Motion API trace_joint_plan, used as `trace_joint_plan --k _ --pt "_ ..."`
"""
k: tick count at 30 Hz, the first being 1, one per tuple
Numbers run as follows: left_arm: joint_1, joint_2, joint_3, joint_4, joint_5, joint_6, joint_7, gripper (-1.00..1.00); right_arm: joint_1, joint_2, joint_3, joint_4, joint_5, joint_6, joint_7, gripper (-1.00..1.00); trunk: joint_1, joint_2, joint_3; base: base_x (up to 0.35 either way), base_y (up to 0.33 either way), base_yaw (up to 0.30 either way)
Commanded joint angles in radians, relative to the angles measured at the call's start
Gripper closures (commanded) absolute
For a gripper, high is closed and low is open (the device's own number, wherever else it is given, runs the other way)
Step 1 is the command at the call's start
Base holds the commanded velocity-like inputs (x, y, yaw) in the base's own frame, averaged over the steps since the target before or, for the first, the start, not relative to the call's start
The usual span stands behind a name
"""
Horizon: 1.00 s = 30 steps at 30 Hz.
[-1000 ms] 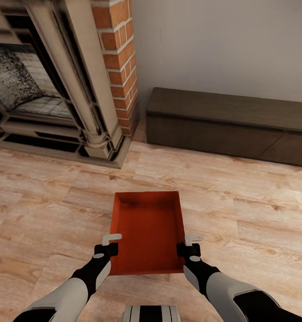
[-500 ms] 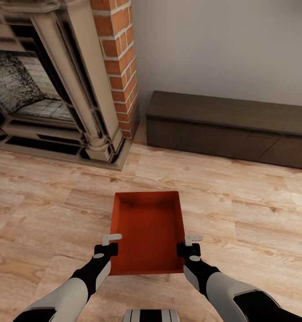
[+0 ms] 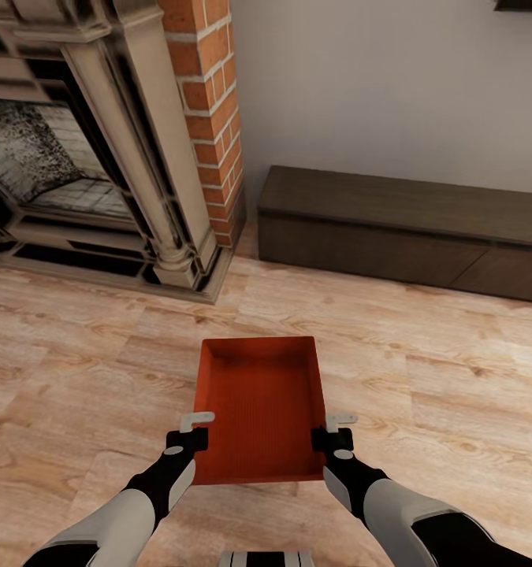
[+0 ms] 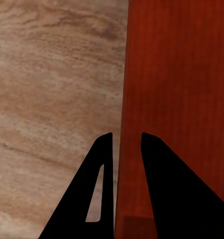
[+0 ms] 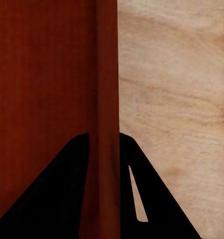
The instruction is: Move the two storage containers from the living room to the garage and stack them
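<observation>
Orange-red bin (image 3: 259, 409) sitting at lower centre, above wood floor (image 3: 423, 354); left gripper (image 3: 193, 429) and right gripper (image 3: 333, 429) each clamping a side wall.

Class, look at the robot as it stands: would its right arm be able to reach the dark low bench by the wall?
Probably not: the right gripper is clamped on the storage container along with the left gripper, and the bench sits well beyond, across open wood floor.

A home living room: an ornate fireplace (image 3: 76, 181) at ten o'clock under a red brick chimney (image 3: 210, 118), a long dark low bench (image 3: 399, 228) at one o'clock, light wood-plank floor (image 3: 439, 370) underfoot.
</observation>
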Motion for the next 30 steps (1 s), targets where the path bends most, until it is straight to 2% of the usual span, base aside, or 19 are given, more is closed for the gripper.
trace_joint_plan --k 1,30 --pt "0.000 0.000 0.012 0.005 0.004 -0.003 0.007 1.00 -0.001 0.000 -0.025 -0.002 0.003 -0.037 -0.016 1.00 -0.004 0.007 0.003 0.000 0.000 0.000" --pt "0.000 -0.001 0.012 0.005 0.004 -0.003 0.007 1.00 -0.001 -0.002 -0.024 -0.002 0.006 -0.037 -0.014 1.00 -0.115 0.210 0.094 0.000 0.000 0.000"
